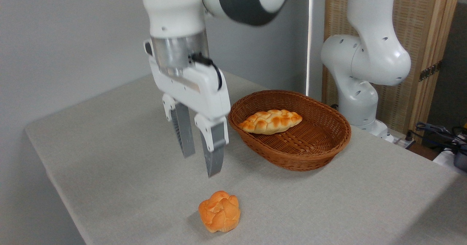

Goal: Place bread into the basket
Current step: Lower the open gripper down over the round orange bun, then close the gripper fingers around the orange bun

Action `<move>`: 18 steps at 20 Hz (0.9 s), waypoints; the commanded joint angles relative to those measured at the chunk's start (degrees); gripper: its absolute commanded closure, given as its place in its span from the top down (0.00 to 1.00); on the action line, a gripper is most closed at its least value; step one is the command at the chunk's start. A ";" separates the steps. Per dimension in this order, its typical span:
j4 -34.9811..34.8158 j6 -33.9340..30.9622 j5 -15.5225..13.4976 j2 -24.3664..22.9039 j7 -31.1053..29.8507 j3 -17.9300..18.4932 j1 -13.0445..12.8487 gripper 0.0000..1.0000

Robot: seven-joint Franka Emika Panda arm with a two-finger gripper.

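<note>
Camera view: gripper (201, 163) hangs empty, jaws parted, above near bread (219, 211) — likely light and squashy; pinch gently across its rounded sides.

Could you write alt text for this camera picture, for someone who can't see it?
A white robot arm's open gripper hangs above a small orange bun on a grey table. Behind, a wicker basket holds a braided loaf.

No legible text, labels, brand marks, numbers or signs on any surface in view: white robot arm (368, 51), reddish-brown oval wicker basket (321, 146), grey cloth-covered table (109, 157) all unmarked.
</note>
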 commanded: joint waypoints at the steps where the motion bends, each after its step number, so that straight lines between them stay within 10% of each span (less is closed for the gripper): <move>1: -7.93 9.46 0.95 -1.27 0.48 0.34 0.29 1.00; 18: -14.45 15.28 6.57 1.02 1.63 -1.16 0.91 1.00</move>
